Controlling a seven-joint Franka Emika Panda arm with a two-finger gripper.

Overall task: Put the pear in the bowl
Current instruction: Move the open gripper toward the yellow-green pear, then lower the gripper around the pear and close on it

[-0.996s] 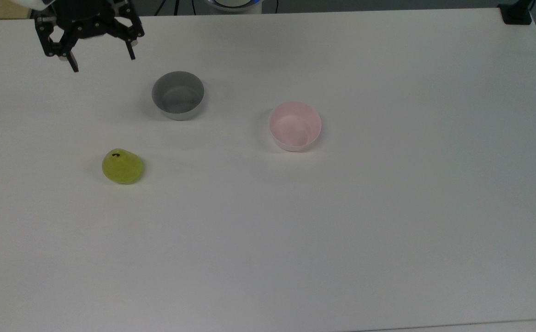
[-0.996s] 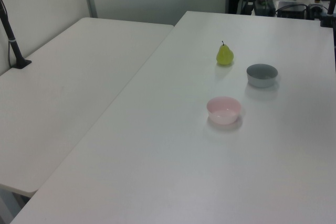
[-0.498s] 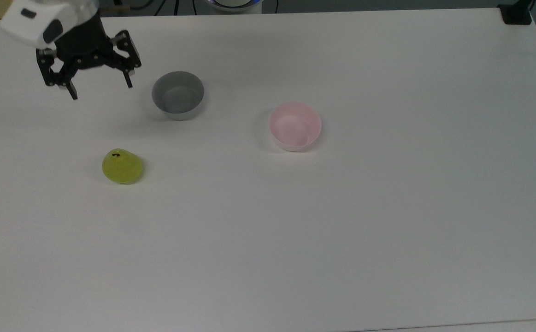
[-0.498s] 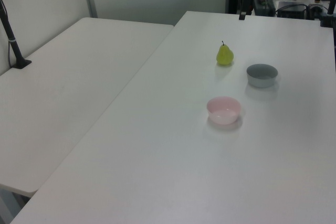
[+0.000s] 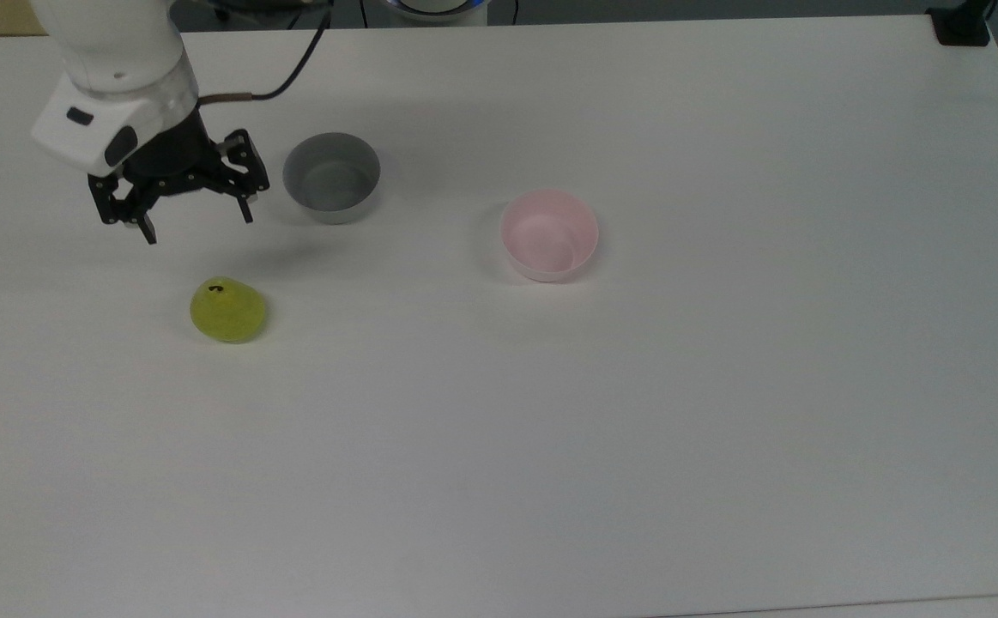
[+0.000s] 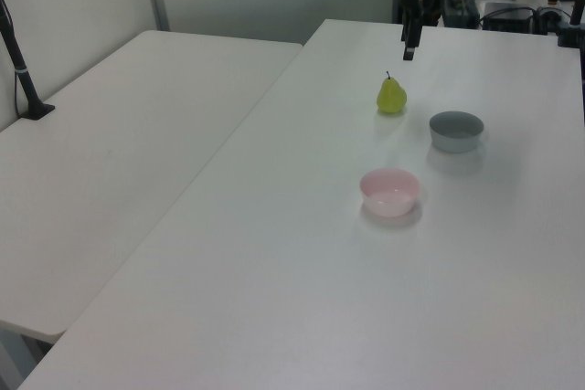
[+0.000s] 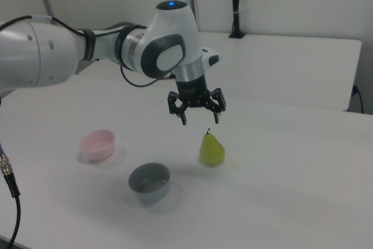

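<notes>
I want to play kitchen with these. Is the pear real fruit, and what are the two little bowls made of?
The pear looks like a toy, probably plastic: its yellow-green skin is even and slightly glossy, though the pictures cannot rule out real fruit. The pink bowl and grey bowl look like smooth matte plastic, with thin walls and one flat colour each.

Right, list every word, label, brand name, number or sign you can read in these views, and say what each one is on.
No readable text in any view.
The pear, the pink bowl, the grey bowl and the white table are all plain.
The arm's white wrist housing has small dark patches, but nothing on them reads as letters or numbers.
</notes>
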